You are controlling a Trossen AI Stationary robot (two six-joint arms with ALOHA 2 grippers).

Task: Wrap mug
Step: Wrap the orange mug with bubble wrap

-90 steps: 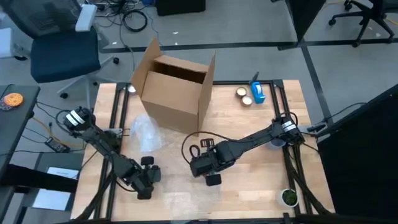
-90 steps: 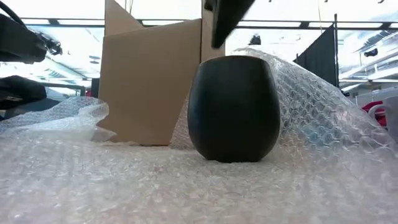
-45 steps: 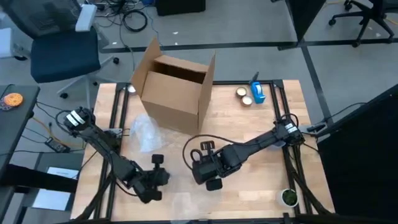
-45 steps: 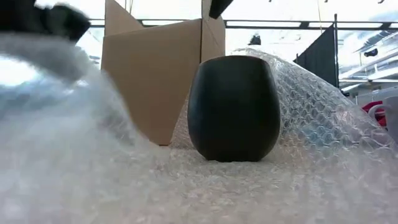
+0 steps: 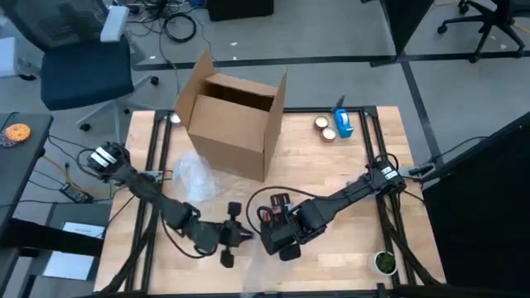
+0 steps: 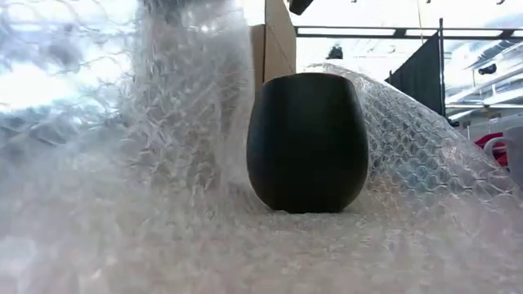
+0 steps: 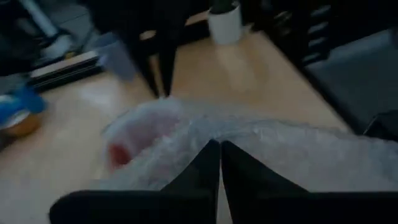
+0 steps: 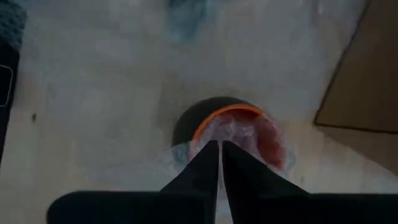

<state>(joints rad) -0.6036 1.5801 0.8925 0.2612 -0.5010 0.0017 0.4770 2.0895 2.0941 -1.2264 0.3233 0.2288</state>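
Both claws pinched on bubble wrap at front of desk

High: left claw [image 5: 228,245] beside right claw [image 5: 281,245]. Low: black mug [image 6: 306,143] upright on bubble wrap [image 6: 188,155], sheet raised beside it. Wrists: each claw's fingers closed on wrap; orange-lined mug under right

From above, the round black mug with the orange inside [image 8: 229,127] is hidden under the two dark arms. In the low view, the clear bubble wrap sheet [image 6: 176,122] covers most of the brown cardboard box [image 6: 278,41] at 12 o'clock. The left wrist picture is blurry.
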